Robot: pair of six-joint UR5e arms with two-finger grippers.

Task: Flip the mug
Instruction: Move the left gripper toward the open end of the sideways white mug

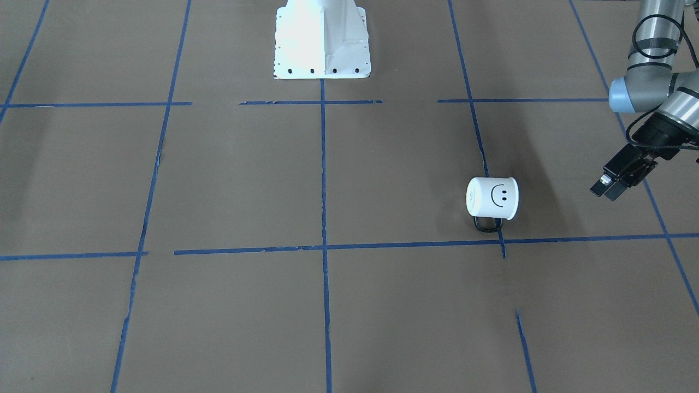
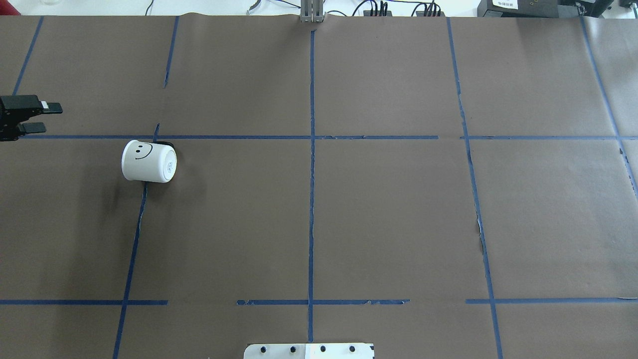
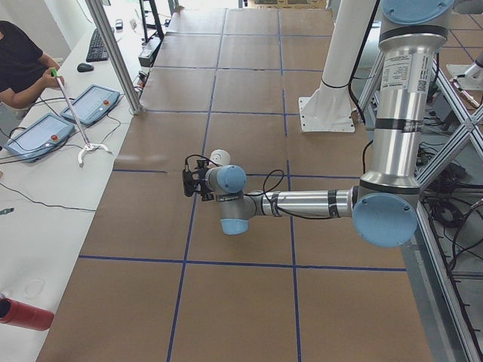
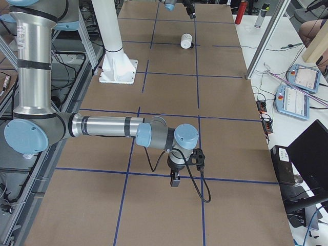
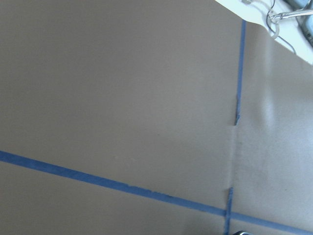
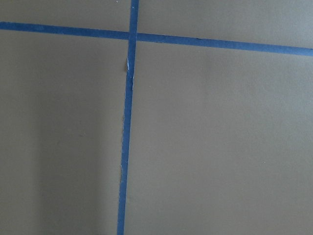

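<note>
The white mug [image 1: 491, 197] lies on its side on the brown table, smiley face up. Its black handle [image 1: 487, 224] points away from the robot and rests on the table. Its flat base faces the table's middle and its mouth faces my left gripper. It also shows in the overhead view [image 2: 148, 161]. My left gripper [image 1: 606, 191] is open and empty, hovering off to the mug's mouth side, well apart from it; in the overhead view [image 2: 44, 117] it sits at the left edge. My right gripper [image 4: 175, 180] shows only in the exterior right view, far from the mug; I cannot tell whether it is open.
The white robot pedestal [image 1: 322, 38] stands at the table's robot side. Blue tape lines [image 2: 311, 137] grid the brown table cover. An operator [image 3: 19, 64], tablets and a red bottle [image 3: 26, 313] are on a side bench along the table's side opposite the pedestal.
</note>
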